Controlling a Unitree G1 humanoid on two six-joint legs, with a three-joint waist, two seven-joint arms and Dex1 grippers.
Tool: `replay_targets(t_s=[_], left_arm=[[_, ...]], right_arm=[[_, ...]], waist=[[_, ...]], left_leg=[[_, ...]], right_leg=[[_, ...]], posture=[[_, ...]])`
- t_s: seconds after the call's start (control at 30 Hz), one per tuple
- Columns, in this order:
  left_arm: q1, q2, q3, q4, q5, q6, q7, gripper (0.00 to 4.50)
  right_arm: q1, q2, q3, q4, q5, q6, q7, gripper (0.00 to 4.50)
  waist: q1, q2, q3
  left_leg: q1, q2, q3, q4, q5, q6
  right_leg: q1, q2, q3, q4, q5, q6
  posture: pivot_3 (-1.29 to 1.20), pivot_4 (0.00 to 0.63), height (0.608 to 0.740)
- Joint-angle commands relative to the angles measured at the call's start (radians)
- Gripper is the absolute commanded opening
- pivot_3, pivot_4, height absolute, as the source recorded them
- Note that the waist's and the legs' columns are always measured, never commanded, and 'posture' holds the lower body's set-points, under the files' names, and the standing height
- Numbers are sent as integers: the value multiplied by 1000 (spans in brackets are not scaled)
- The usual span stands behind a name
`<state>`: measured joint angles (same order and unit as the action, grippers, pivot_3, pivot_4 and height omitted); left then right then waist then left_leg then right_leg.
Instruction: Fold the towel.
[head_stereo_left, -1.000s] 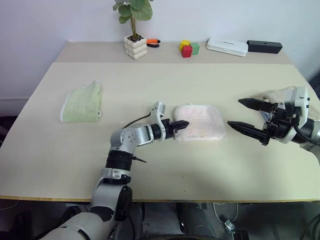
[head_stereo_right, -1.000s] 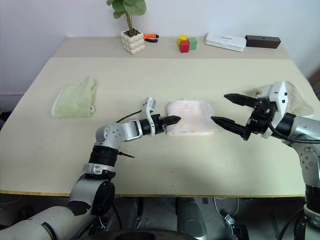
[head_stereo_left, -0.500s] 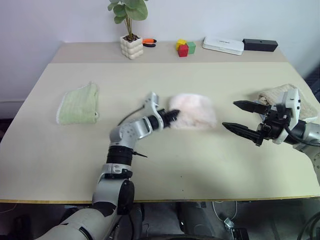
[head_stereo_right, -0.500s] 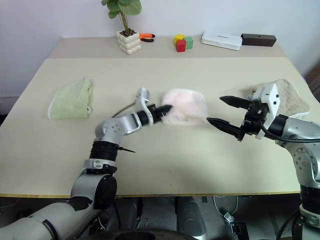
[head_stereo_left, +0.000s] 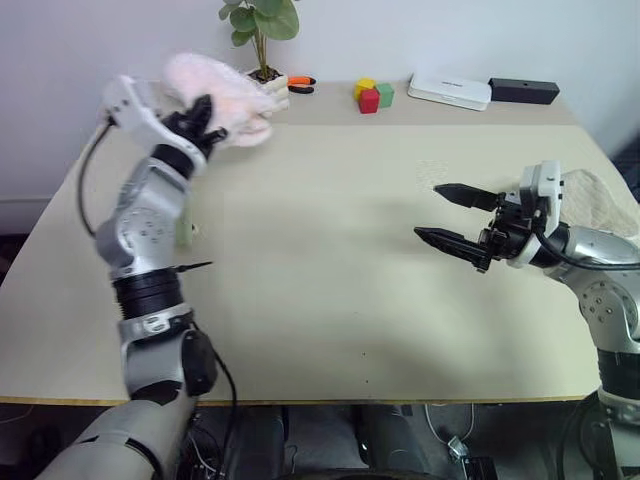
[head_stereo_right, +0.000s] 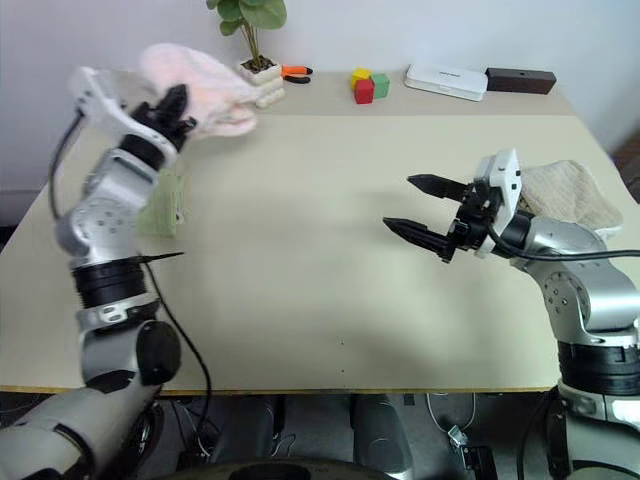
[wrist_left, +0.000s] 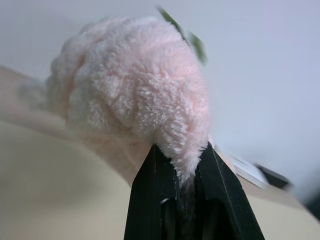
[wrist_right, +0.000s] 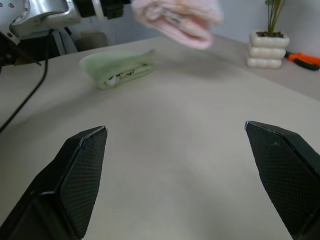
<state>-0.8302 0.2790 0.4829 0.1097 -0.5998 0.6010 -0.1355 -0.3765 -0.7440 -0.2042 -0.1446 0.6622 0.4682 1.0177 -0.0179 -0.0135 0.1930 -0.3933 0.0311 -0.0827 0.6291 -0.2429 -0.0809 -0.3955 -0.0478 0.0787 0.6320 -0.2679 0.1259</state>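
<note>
The left gripper (head_stereo_left: 200, 115), clamped on the fluffy pale pink terry towel (head_stereo_left: 222, 88), holds it aloft beside the white-potted plant (head_stereo_left: 262, 60). The right gripper (head_stereo_left: 450, 215) waits wide, empty. Next, probably: lay it on top of the green towel.

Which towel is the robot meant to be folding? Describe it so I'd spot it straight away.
Look to the table's far left corner, near the potted plant. There the left gripper holds the towel in the air. It is fluffy pale pink, unlike the green towel and the beige towel lying on the table.
</note>
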Motion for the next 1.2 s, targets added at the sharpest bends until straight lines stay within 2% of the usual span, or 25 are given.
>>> replay_targets(t_s=[0.03,0.17,0.4,0.57,0.8,0.9,1.13,1.2], left_arm=[[6,68,48,-62,-15,-28,16,52],[68,111,102,-106,-46,-12,33,52],[216,108,151,-82,-61,-42,35,52],[369,34,135,-2,-62,-47,31,52],[524,-78,117,-195,-142,23,108,52],[539,-73,122,-216,-153,12,113,1034],[538,-34,107,-277,-220,41,105,4447],[549,-46,108,-328,-269,60,113,4447]], right_arm=[[-47,12,12,27,-14,-32,21,4500],[-70,14,27,60,-26,-39,45,4500],[-85,14,30,77,-31,-33,64,4500],[-79,16,32,57,-34,-27,57,4500],[-64,10,19,55,-51,-38,52,4500],[-63,17,21,60,-57,-46,49,4500],[-79,28,29,97,-68,-63,56,4500],[-86,30,31,109,-72,-68,60,4500]], waist=[[0,0,0],[1,0,0],[0,0,0],[-1,0,0],[3,0,0],[3,0,0],[1,0,0],[1,0,0]], left_leg=[[0,0,0,0,0,0],[0,0,0,0,0,0],[0,0,0,0,0,0],[0,0,0,0,0,0],[0,0,0,1,0,0],[1,0,0,1,0,0],[1,0,0,1,0,0],[1,0,0,1,0,0]], right_leg=[[0,0,0,0,0,0],[0,0,0,0,0,0],[0,0,0,0,0,0],[0,0,0,1,0,0],[1,-1,0,0,0,0],[1,-1,0,0,0,0],[1,0,0,0,0,0],[1,0,0,0,0,0]], posture=[[0,150,740],[0,150,740],[0,150,740],[0,150,740],[0,150,740],[0,150,740],[0,150,740],[0,150,740]])
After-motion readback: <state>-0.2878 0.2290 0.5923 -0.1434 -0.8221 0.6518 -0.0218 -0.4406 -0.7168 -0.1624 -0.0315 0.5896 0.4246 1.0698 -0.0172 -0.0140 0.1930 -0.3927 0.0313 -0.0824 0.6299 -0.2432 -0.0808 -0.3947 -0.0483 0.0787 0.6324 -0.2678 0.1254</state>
